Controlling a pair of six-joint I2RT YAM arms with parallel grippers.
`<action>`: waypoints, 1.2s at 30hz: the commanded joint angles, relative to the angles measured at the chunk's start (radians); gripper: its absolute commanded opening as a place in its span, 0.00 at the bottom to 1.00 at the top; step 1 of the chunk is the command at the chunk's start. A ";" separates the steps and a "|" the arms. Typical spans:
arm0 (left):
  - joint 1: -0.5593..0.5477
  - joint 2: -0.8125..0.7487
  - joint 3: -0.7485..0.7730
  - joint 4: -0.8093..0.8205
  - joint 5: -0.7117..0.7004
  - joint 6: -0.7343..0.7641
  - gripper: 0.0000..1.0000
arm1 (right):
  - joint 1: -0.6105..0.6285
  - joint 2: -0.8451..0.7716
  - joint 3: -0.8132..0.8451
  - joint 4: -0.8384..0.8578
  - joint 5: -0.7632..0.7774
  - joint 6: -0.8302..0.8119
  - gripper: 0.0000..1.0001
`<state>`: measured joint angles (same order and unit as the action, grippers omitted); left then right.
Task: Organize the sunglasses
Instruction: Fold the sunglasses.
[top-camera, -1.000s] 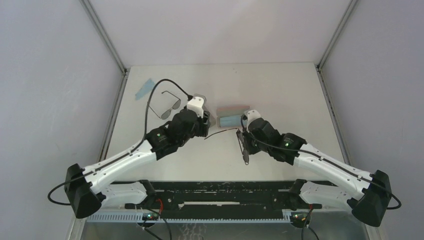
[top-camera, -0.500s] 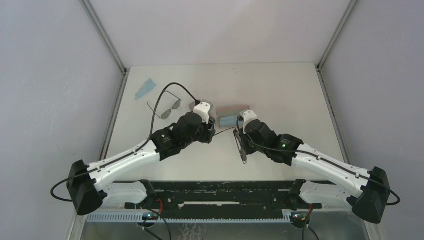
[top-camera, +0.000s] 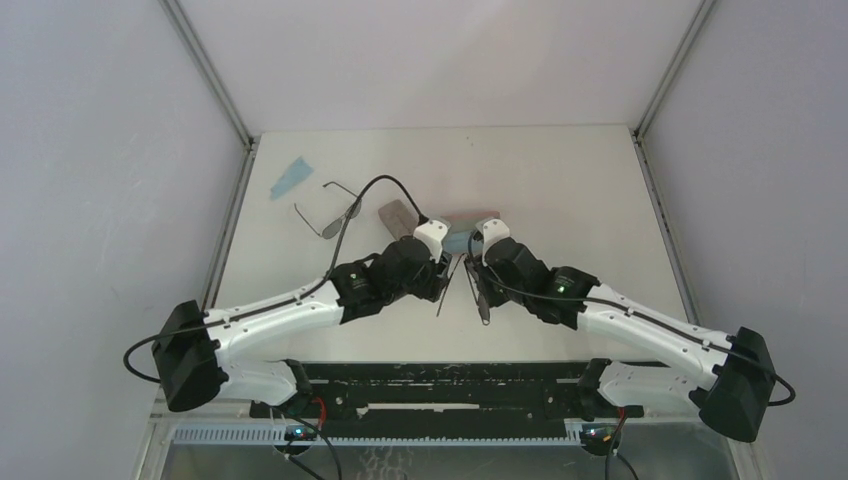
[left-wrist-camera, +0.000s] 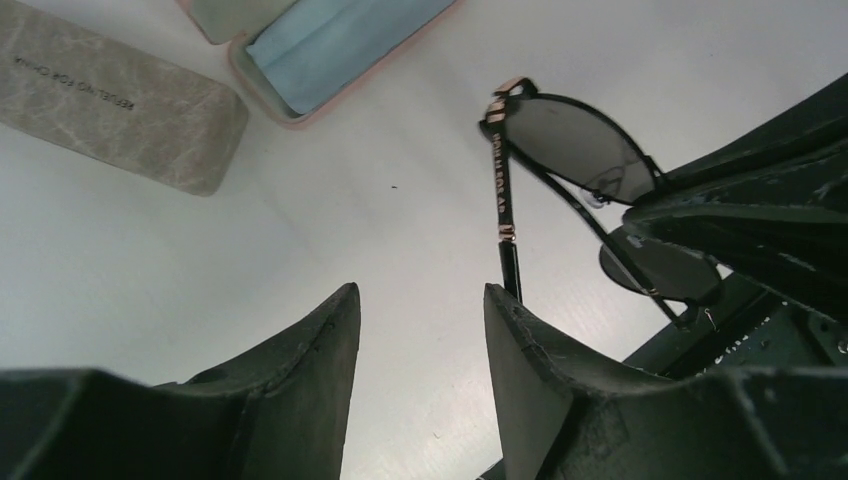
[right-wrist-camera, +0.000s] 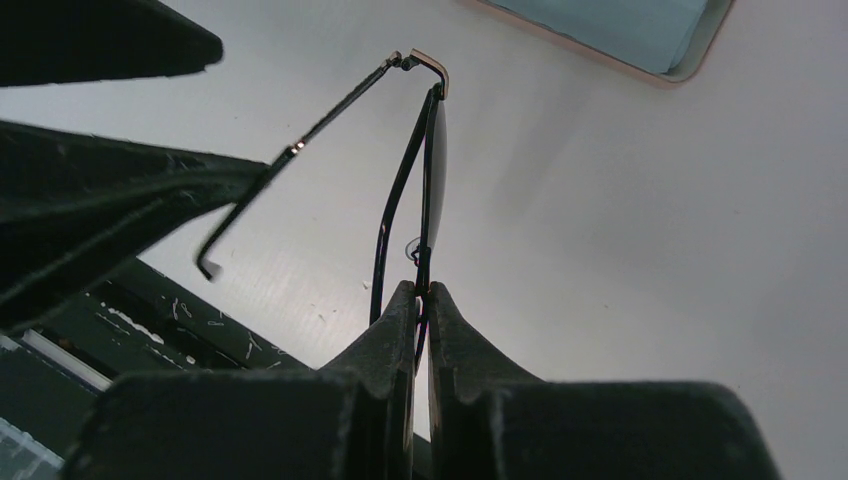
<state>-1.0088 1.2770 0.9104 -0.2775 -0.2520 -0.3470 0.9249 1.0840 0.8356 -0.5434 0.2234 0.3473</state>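
Observation:
My right gripper (right-wrist-camera: 422, 292) is shut on the bridge of one pair of sunglasses (right-wrist-camera: 428, 160) with thin black wire frames and dark lenses, held edge-on above the table (top-camera: 480, 297). One temple sticks out toward my left gripper (left-wrist-camera: 420, 300), which is open; the temple (left-wrist-camera: 503, 200) runs just beside its right finger, not between the jaws. In the top view the left gripper (top-camera: 444, 270) sits close to the right gripper (top-camera: 476, 272). The second pair of sunglasses (top-camera: 336, 209), with larger lenses, lies open on the table at the back left.
A grey-brown case (top-camera: 397, 213) lies closed behind my left gripper and shows in the left wrist view (left-wrist-camera: 110, 100). A pink case (left-wrist-camera: 300, 95) stands open with a light blue cloth inside. Another light blue cloth (top-camera: 290, 177) lies at the far left.
My left arm has swung right and toward me, away from the cases, uncovering the grey-brown case and ending beside the held sunglasses. My right gripper has shifted slightly left with the sunglasses.

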 joint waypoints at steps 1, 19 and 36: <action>-0.024 0.030 0.038 0.070 0.033 -0.022 0.54 | 0.008 0.017 0.030 0.076 -0.036 0.004 0.00; -0.009 0.012 0.095 0.065 -0.060 0.048 0.65 | -0.119 0.002 -0.010 0.005 0.010 0.164 0.00; 0.243 0.458 0.699 -0.192 0.316 0.585 0.69 | -0.323 -0.185 -0.186 0.016 -0.176 0.187 0.00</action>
<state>-0.8051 1.6104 1.4231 -0.3290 -0.0940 0.0780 0.6167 0.9226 0.6586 -0.5594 0.0906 0.5217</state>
